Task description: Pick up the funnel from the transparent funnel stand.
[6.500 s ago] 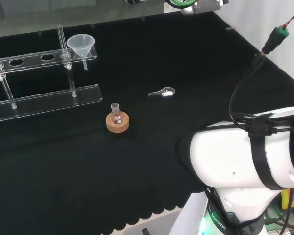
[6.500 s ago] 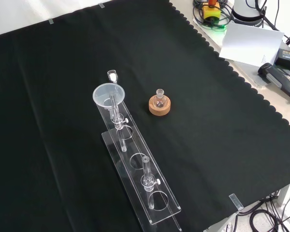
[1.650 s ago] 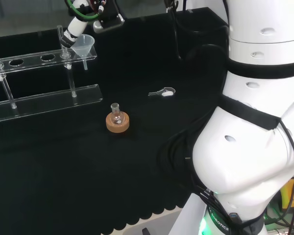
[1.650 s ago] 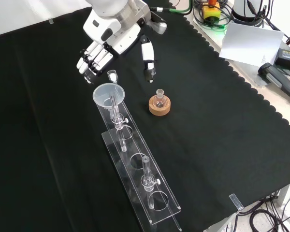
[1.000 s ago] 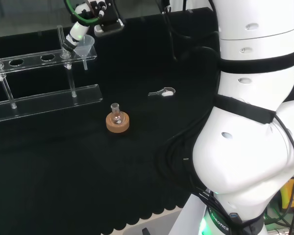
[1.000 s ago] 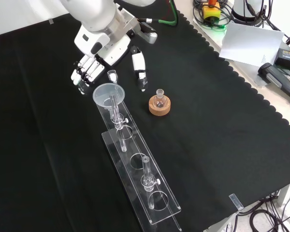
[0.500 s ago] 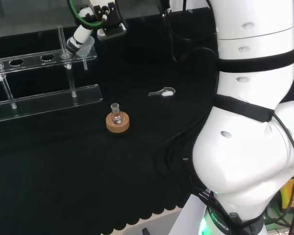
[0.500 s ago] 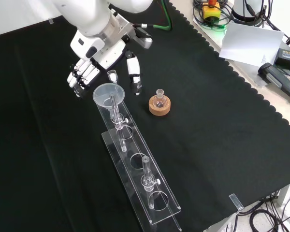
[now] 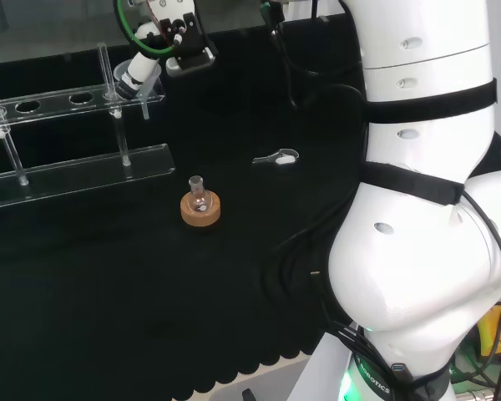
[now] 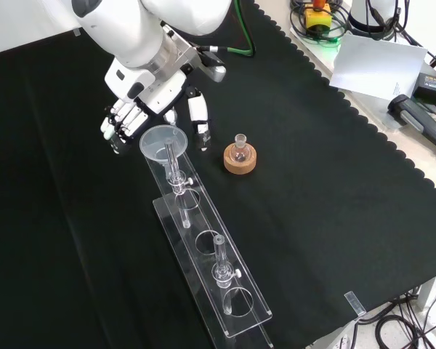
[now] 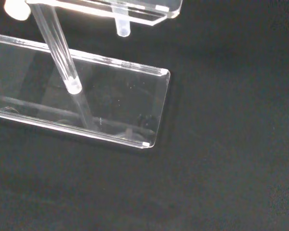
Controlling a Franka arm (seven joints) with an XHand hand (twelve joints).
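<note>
The funnel (image 10: 160, 142) sat in the end hole of the transparent funnel stand (image 10: 211, 269), upper left of centre in the front view, its wide mouth up and its stem hanging through the top shelf. Going left to right in that view, we saw the hand's fingers (image 10: 116, 127) just left of the funnel's rim, the funnel itself, then the thumb (image 10: 201, 131) just to its right, so the hand (image 10: 142, 94) straddled the bowl from above. It was spread and relaxed, grasping nothing; we could not tell whether any fingertip touched the rim. Further right stood a small flask (image 10: 240, 149) on a cork ring (image 10: 240, 161), apart from the stand. In the head view the funnel (image 9: 121, 79) lay at the upper left, partly behind the hand (image 9: 142, 71).

We judged the funnel light, thin-walled and smooth, likely to slip or tip. The cone just under the rim seemed the best place to pinch it, then a straight lift so the stem cleared its hole.
</note>
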